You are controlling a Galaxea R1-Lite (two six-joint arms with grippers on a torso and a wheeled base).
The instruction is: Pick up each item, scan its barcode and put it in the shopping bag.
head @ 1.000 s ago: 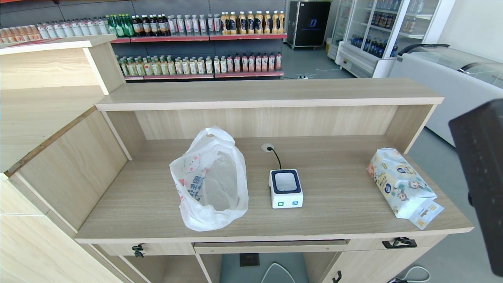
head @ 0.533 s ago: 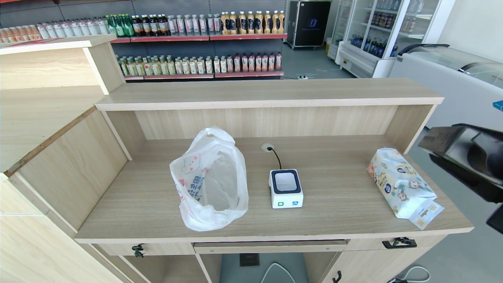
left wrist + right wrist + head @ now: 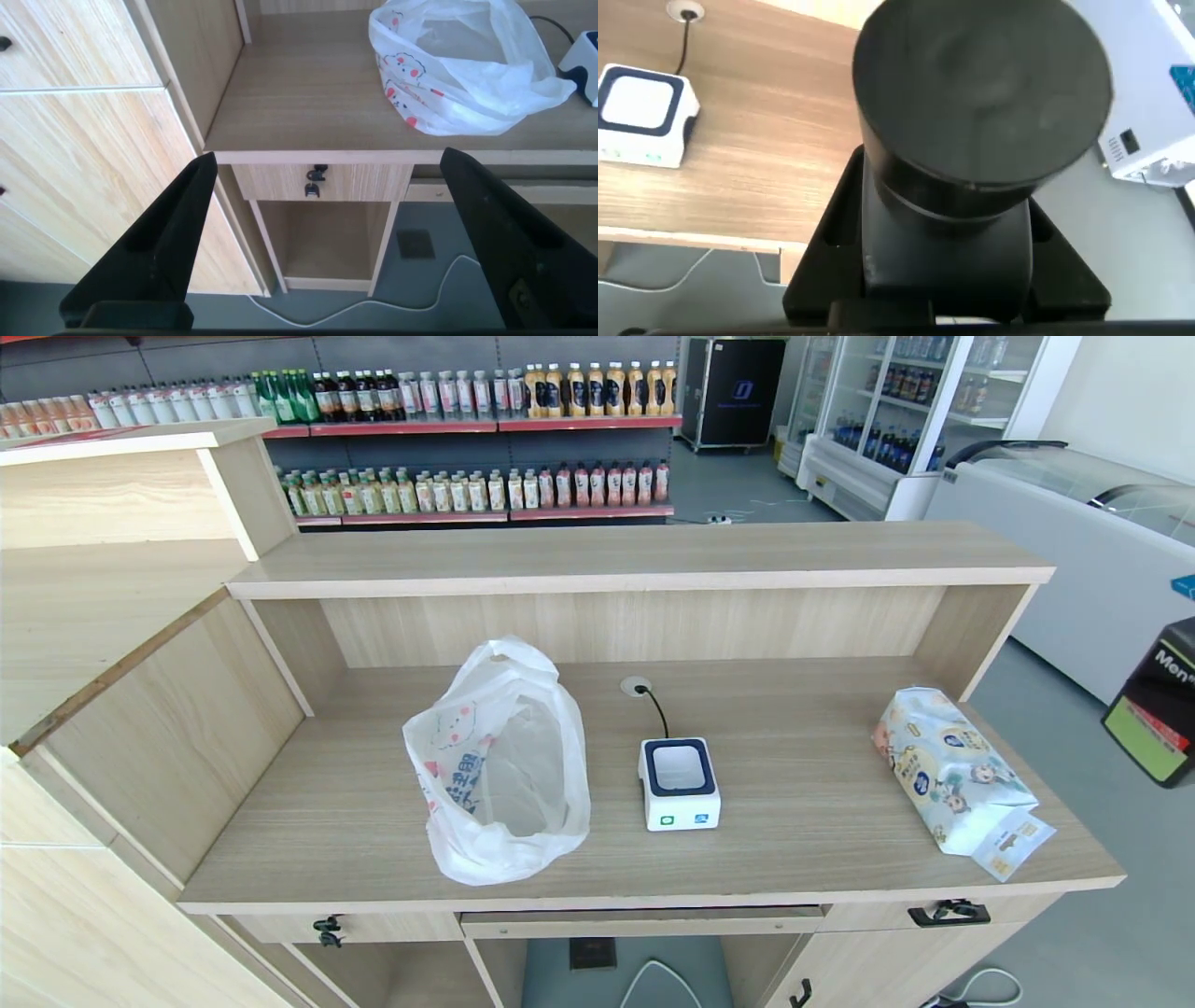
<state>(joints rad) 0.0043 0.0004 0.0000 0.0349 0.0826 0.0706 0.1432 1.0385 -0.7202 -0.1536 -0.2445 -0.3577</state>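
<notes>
Black can (image 3: 980,93) is clamped in the right gripper (image 3: 948,257), in the air off the right end of the counter (image 3: 803,859). From there the scanner (image 3: 680,782) lies to the robot's left, past a printed soft pack (image 3: 948,770). The shopping bag (image 3: 499,765) stands beyond the scanner. The left gripper (image 3: 327,252) hangs wide open and empty, farther away.

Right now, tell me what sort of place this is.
Most likely a convenience store checkout: a barcode scanner sits on the wooden counter beside a shopping bag, with shelves of bottled drinks and glass-door fridges behind.
</notes>
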